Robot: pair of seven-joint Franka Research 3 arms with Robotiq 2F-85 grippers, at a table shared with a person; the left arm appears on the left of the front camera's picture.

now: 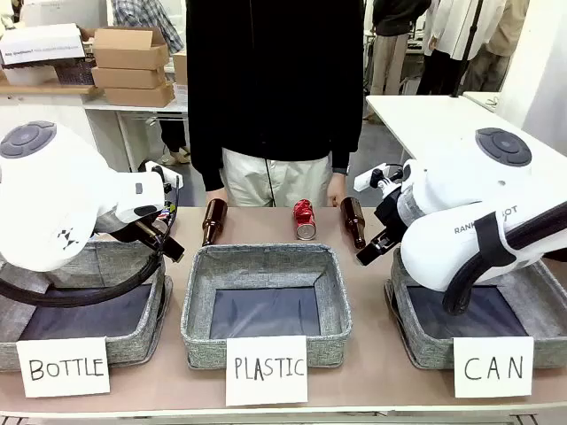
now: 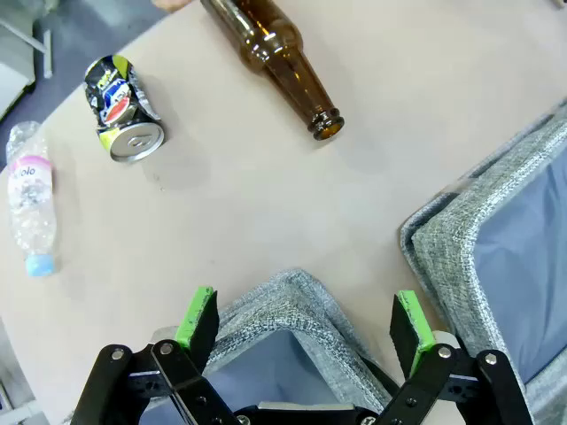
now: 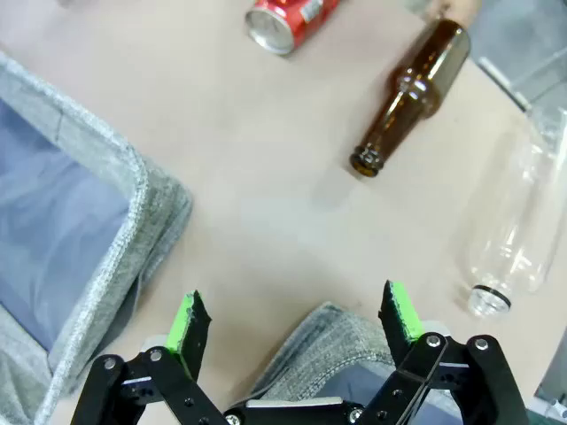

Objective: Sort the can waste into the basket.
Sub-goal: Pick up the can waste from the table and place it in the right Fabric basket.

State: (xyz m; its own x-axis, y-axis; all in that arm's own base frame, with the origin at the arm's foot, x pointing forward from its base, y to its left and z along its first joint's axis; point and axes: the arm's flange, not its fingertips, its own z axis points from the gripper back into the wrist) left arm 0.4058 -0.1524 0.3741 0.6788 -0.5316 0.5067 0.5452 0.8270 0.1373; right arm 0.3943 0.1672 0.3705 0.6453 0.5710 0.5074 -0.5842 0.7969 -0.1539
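Beige tabletop (image 1: 368,301): grey woven square basket (image 1: 416,341) carded "CAN" at its near right corner. Left gripper (image 2: 303,305) and right gripper (image 3: 292,301) hang with jaws spread wide, empty, over bin corners (image 2: 297,288). At the far edge lie the crushed shiny red can (image 1: 305,219), midway, and the crushed black printed can (image 2: 124,108), leftward.

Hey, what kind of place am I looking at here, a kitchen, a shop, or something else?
Probably a robotics lab or workshop: white robot arms flank a tan table; grey woven-fabric bins carry handwritten white cards; brown cardboard boxes are stacked behind.
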